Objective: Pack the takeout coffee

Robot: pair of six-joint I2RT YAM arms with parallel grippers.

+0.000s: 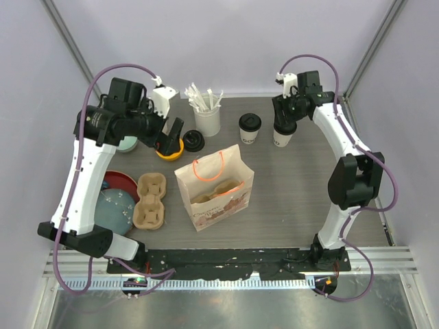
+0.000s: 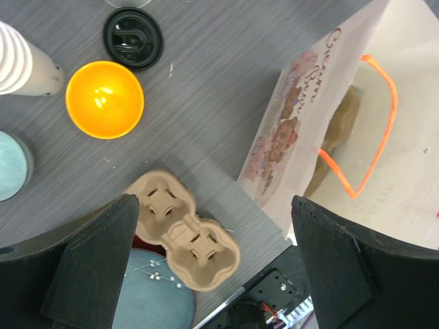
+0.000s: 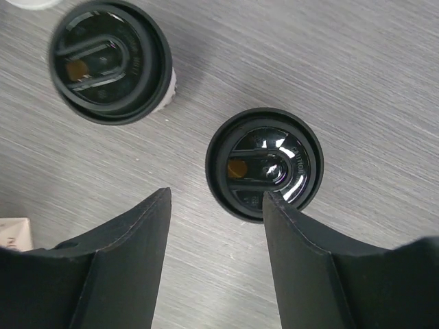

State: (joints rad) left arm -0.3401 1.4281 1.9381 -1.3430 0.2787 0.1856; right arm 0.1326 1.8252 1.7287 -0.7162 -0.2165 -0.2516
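right wrist view: the right gripper (image 3: pixel 216 199) is spread, nothing is pinched. the near cup (image 3: pixel 264 164) stands just ahead of it, the far cup (image 3: pixel 110 60) further ahead-left. light, crushable paper is judged; the side wall near the top should be squeezed softly.

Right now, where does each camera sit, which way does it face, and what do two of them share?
Top external: above and behind the bases, looking down on the table; both arms show.
Left wrist: faces down at cup carrier and paper bag; own fingers at bottom.
Right wrist: faces down on two lidded cups; own fingers at bottom.
Shared: top and left wrist both see carrier and bag.
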